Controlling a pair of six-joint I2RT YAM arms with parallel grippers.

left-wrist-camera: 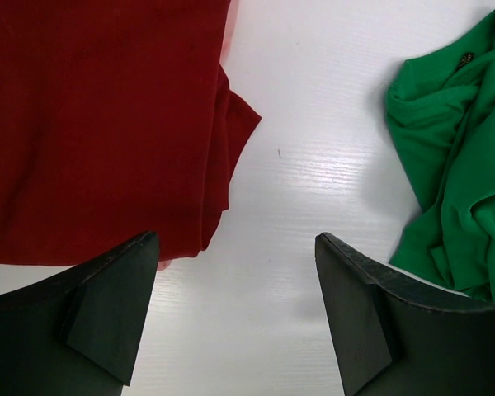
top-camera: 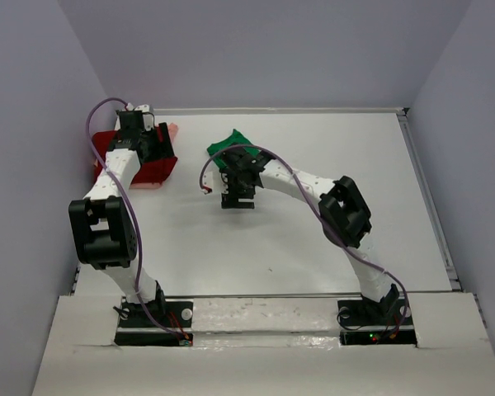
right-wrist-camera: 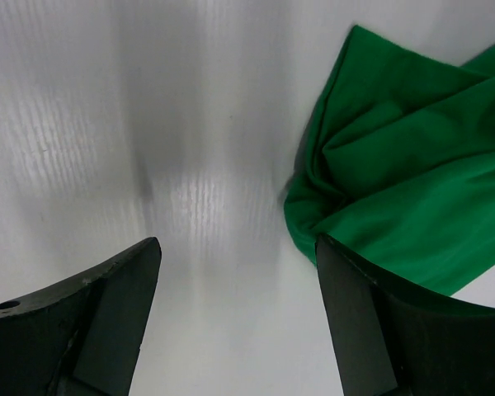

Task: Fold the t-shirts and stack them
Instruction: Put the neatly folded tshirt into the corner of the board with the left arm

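My left fingers [left-wrist-camera: 107, 313] and right fingers [right-wrist-camera: 371, 330] gape empty, so I judge the crumpled green shirt [right-wrist-camera: 396, 190] comes next, needing its edge pinched.

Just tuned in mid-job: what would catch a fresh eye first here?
The bright green t-shirt lies crumpled at the far middle of the table, the open right hand beside it. Far left, the dark red t-shirt lies flat, a pale salmon-pink t-shirt peeking from under it, the open left hand over its edge.

Matt cloth t-shirts [left-wrist-camera: 99, 124]; glossy table [left-wrist-camera: 313, 124] (finely ribbed)
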